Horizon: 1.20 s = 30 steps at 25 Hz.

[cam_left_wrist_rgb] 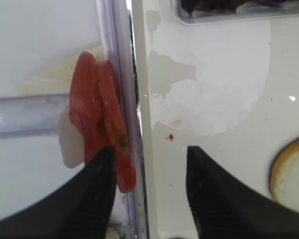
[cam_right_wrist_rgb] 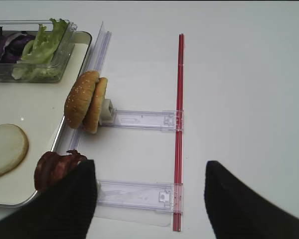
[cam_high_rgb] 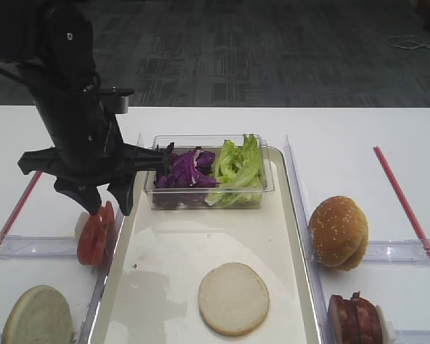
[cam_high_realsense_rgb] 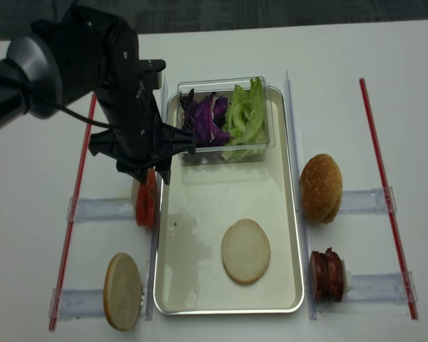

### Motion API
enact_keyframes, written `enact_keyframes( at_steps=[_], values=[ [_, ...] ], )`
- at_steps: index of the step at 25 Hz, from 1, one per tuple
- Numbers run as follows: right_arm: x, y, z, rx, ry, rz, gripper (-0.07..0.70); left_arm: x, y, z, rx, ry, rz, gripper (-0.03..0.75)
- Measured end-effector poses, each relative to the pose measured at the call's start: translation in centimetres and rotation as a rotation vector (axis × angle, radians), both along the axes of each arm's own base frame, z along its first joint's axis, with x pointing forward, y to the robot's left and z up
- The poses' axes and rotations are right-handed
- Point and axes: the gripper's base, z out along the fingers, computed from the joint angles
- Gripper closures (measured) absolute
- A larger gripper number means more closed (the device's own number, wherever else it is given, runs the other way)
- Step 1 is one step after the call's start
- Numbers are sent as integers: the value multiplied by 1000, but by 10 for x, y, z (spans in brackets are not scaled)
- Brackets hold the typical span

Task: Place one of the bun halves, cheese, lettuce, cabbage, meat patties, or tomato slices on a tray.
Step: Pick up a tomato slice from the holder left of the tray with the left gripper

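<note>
The cream tray (cam_high_rgb: 179, 251) holds one flat bun half (cam_high_rgb: 233, 297) and a clear tub of purple cabbage (cam_high_rgb: 183, 172) and green lettuce (cam_high_rgb: 238, 166). Red tomato slices (cam_high_rgb: 94, 233) stand on edge in a rack just left of the tray's rim. My left gripper (cam_left_wrist_rgb: 149, 194) is open right above them. Its left finger is above the tomato slices (cam_left_wrist_rgb: 97, 117) and its right finger is over the tray (cam_left_wrist_rgb: 224, 89). My right gripper (cam_right_wrist_rgb: 149, 199) is open and empty away from the racks and the meat patties (cam_right_wrist_rgb: 55, 167). Cheese is out of view.
Sesame bun halves (cam_high_rgb: 338, 231) stand on edge in a rack right of the tray, with meat patties (cam_high_rgb: 355, 319) in front of them. A pale bun half (cam_high_rgb: 37, 315) stands at front left. Red strips (cam_high_rgb: 405, 208) run along both outer sides.
</note>
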Motion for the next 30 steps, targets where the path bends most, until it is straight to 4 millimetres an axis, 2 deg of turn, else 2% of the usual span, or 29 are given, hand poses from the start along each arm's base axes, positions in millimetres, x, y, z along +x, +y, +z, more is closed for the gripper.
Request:
enact_keyframes(
  at_steps=[11, 23, 30],
  values=[
    [0, 0, 0, 0, 0, 0, 160, 4, 0, 0, 2, -35, 34, 376],
    [0, 0, 0, 0, 0, 0, 160, 11, -2, -27, 53, 26, 49, 376],
    [0, 0, 0, 0, 0, 0, 160, 14, -3, -29, 41, 5, 49, 376]
  ],
)
